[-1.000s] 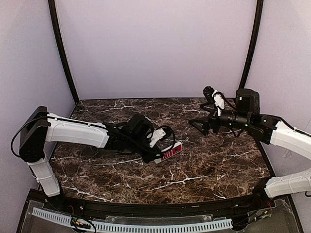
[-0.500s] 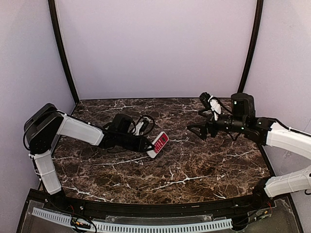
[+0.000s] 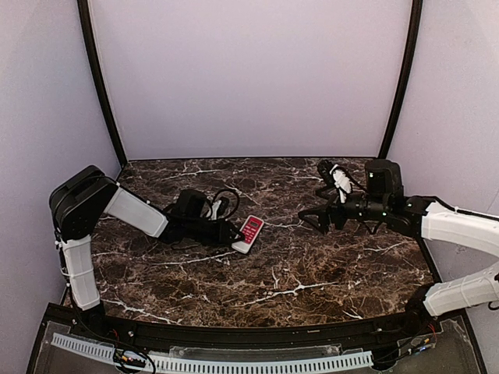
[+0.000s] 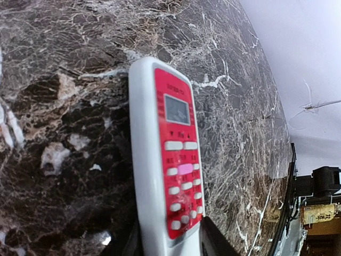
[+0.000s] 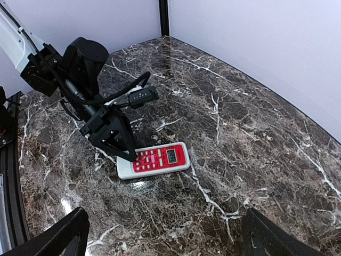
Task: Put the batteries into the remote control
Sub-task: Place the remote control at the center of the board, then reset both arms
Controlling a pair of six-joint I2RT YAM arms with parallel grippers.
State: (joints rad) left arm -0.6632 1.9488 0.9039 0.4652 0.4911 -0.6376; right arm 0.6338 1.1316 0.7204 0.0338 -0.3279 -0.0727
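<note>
Top external view gives you the remote control (image 3: 249,232) a little left of the middle of the dark marble worktop (image 3: 312,273), red face up, its long axis angled toward the back right. Your left arm lies low and stretched across the worktop from the left, and the left pincer (image 3: 235,238) meets the remote's near, button end. Well apart to the right, the right pincer (image 3: 316,218) hangs above the worktop and points toward the remote.

Left wrist view shows you the remote close up: white body, red face, a small grey screen (image 4: 176,109) near the far end, and rows of pale buttons below it with one pink button (image 4: 185,168) among them. The two dark fingers (image 4: 133,244) press against the long edges at the button end, so the left pincer is pinching the remote there. You cannot tell from these views whether the remote rests fully on the marble or sits just off it.

Right wrist view looks across at that grasp from the other side. Your right pincer's own fingers (image 5: 72,232) show at the bottom corners, spread wide with nothing between them but bare marble. A black cable (image 5: 114,96) loops over the left wrist just behind the remote.
</note>
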